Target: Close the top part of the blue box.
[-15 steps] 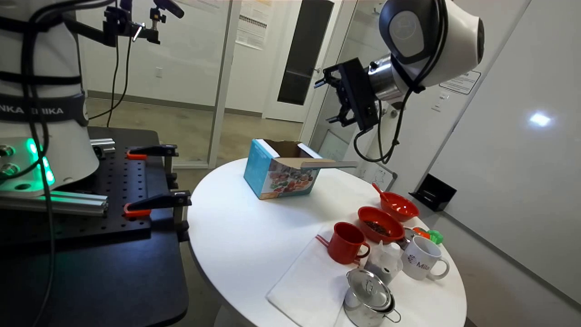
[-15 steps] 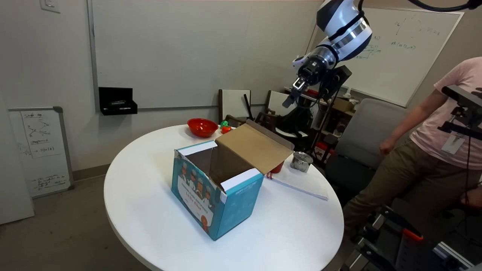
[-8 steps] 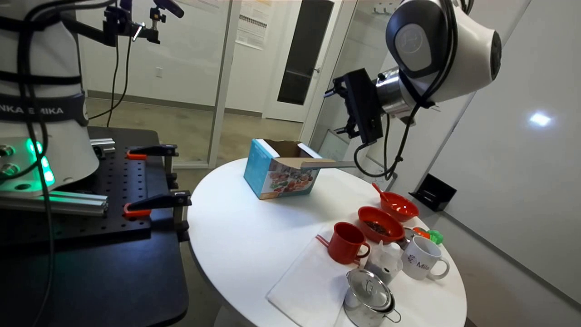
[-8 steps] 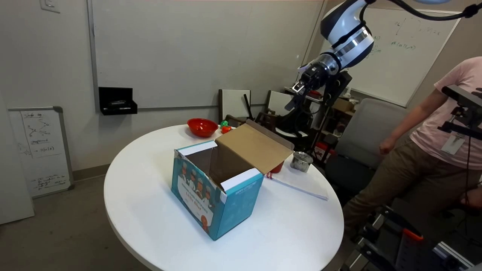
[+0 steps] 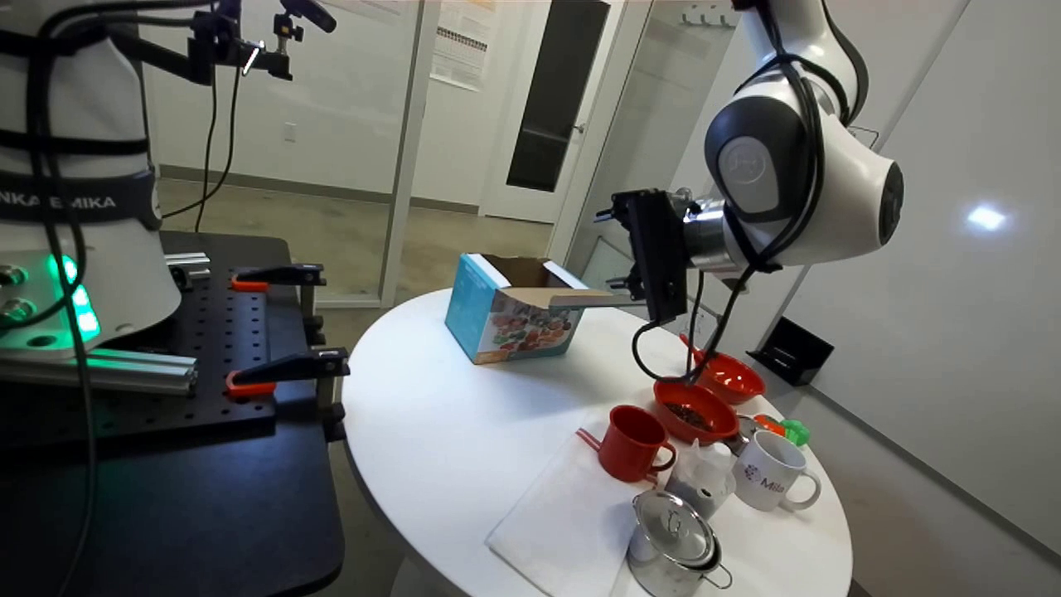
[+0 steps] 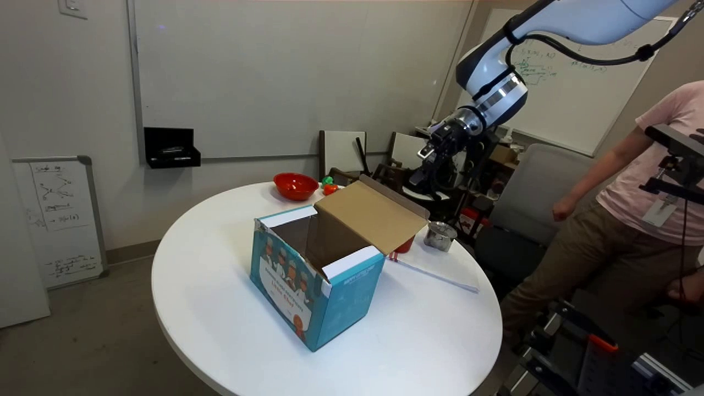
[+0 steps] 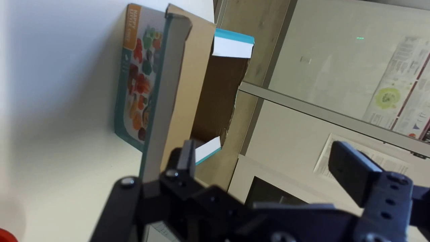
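While claw (image 7: 265,156) is gaping wide, holding nothing, we are counting one blue cardboard box (image 6: 313,297), one brown-lined flap (image 6: 374,214) jutting outward, two round red bowls (image 5: 736,381).

Pretty busy round white bench (image 5: 448,439): red mug (image 5: 628,448) at one end of a white cloth (image 5: 572,510), lidded steel pot (image 5: 663,557) along its edge, white Mila mug (image 5: 771,474), and some whitish plastic thing (image 5: 711,468) between the mugs, can't tell what. There's a red bowl (image 5: 704,398) with dark bits (image 5: 688,416) in it, another red bowl (image 5: 733,377) right next to it. In an exterior view you get a pink-shirted person (image 6: 638,203) beside a grey office chair (image 6: 533,192), plus a big whiteboard (image 6: 297,82).
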Action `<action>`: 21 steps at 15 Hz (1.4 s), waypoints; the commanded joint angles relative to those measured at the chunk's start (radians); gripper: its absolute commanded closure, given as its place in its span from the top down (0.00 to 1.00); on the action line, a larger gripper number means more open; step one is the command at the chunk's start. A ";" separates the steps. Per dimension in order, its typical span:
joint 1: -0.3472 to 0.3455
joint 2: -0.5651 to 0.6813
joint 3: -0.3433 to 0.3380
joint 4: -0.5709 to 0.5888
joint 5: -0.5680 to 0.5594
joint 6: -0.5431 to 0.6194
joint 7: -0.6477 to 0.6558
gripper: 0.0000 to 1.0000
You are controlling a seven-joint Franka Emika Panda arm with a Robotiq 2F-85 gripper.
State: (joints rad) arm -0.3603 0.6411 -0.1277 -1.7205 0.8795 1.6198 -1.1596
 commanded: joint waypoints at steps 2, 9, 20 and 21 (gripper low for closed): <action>-0.020 0.099 0.016 0.116 0.016 -0.022 0.054 1.00; -0.028 0.187 0.032 0.197 0.009 -0.024 0.097 1.00; -0.051 0.303 0.082 0.300 0.011 -0.112 0.107 1.00; -0.051 0.311 0.086 0.308 0.012 -0.121 0.107 1.00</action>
State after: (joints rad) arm -0.3976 0.9063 -0.0612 -1.4791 0.8829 1.5450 -1.0827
